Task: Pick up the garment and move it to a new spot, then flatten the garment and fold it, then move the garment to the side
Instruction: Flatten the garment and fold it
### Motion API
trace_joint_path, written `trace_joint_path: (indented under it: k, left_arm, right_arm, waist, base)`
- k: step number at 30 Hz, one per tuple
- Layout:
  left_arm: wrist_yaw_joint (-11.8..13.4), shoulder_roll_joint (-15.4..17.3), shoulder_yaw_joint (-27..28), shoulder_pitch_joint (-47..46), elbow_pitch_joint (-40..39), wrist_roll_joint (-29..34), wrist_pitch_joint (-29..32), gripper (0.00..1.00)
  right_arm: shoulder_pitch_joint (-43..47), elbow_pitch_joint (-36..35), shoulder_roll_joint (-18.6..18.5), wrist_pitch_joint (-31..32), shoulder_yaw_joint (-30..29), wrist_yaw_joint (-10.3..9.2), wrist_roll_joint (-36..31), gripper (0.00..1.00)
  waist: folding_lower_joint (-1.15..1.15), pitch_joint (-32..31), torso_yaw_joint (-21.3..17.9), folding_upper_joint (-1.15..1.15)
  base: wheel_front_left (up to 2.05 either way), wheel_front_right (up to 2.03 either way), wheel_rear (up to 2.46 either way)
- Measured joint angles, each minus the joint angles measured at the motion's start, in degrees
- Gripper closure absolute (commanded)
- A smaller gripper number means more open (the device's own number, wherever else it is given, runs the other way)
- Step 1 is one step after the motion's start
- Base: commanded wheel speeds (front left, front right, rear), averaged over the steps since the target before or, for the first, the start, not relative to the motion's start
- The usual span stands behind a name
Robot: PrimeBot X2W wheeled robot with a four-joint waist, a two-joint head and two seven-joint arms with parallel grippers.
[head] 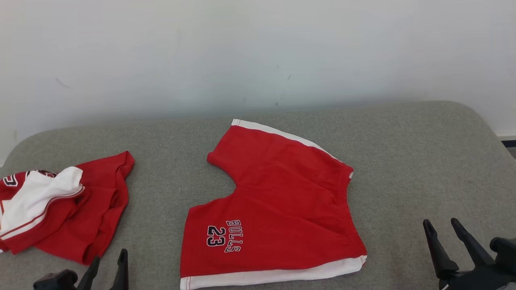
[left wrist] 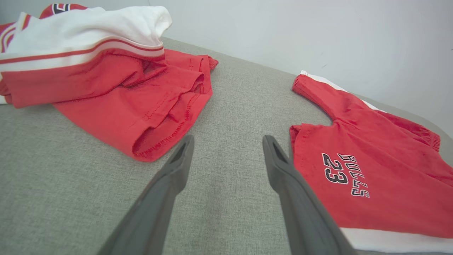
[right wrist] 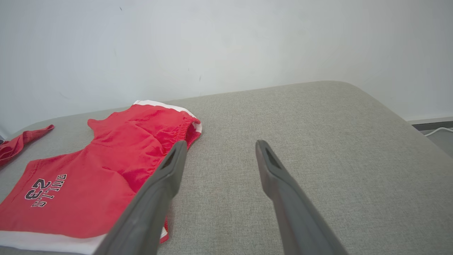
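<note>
L gripper (head: 109, 257), R gripper (head: 441, 221) spread, empty; shorts (head: 278, 201) flat; jersey (head: 92, 209) crumpled (left part cut off, print partly showing).

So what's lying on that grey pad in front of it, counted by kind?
Red shorts, laid flat, printed BULLS 23: 1
Red-and-white garment, crumpled in a heap: 1
Total: 2

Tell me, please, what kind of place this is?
Probably a plain indoor room set up for folding clothes: a grey fabric-covered surface against a bare white wall, with red Bulls 23 shorts laid flat and a crumpled red-and-white garment lying apart from them.
</note>
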Motion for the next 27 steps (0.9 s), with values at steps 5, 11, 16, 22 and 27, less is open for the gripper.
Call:
trace_joint_path:
  k: [5,11,16,22,27]
  left_arm:
    - [0.0,-0.9,1.75,0.85,-0.4,4.42,0.0,0.0]
    - [0.0,-1.42,3.71,1.77,-1.78,8.64,0.0,0.0]
    - [0.01,-3.59,6.06,3.91,-4.34,10.96,-0.07,0.0]
    - [0.01,-3.61,7.56,3.88,-5.64,11.65,-0.07,0.0]
    - [0.01,-4.08,8.05,3.89,-6.7,13.89,-0.07,0.0]
  right_arm:
    - [2.46,-1.01,0.15,0.0,-2.54,0.0,-4.08,0.0]
    - [4.17,-1.31,0.77,0.0,-6.94,-0.01,-9.22,0.0]
    - [5.32,-2.94,2.4,0.0,-9.33,-0.01,-11.09,0.0]
    - [5.81,-5.33,4.24,0.0,-10.96,-0.01,-12.09,0.0]
    - [6.48,-6.86,4.95,0.0,-11.84,-0.01,-12.65,0.0]
  waist:
    - [0.0,0.09,-0.06,0.0]
    - [0.0,0.2,0.01,0.0]
    - [0.0,0.36,0.21,0.0]
    - [0.0,0.79,0.39,0.0]
    - [0.0,1.17,0.47,0.0]
  base:
    - [0.0,0.0,0.0]
    - [0.0,0.0,0.0]
    - [0.0,0.0,0.0]
    - [0.0,0.0,0.0]
    - [0.0,0.0,0.0]
